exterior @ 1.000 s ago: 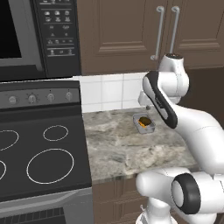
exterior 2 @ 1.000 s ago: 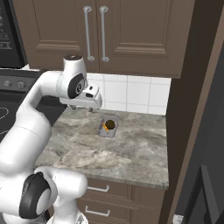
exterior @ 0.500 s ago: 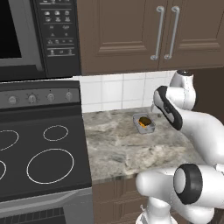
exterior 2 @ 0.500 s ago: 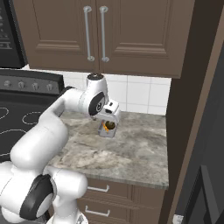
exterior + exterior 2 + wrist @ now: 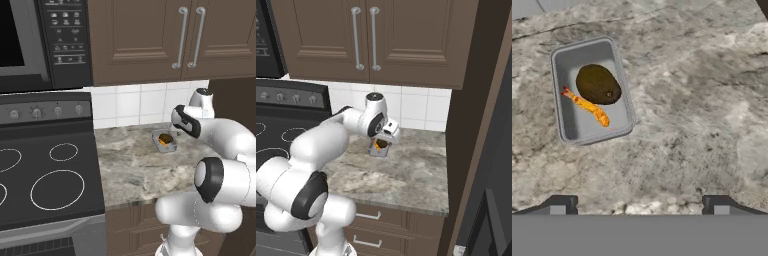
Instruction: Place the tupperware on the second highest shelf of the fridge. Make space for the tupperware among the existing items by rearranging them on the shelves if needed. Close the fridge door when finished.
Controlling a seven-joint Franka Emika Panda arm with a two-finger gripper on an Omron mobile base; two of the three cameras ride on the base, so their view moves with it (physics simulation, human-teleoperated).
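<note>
Shallow rect. grey tupperware (image 5: 592, 90) (rounded corners) on mottled stone counter (image 5: 692, 110)

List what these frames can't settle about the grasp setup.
- Grip firmness: hand view shows the fingertips still open, nothing between them.
- Tupperware far side: right base view, the wrist covers it.
- Fridge interior: right base view's right edge crops it.
</note>
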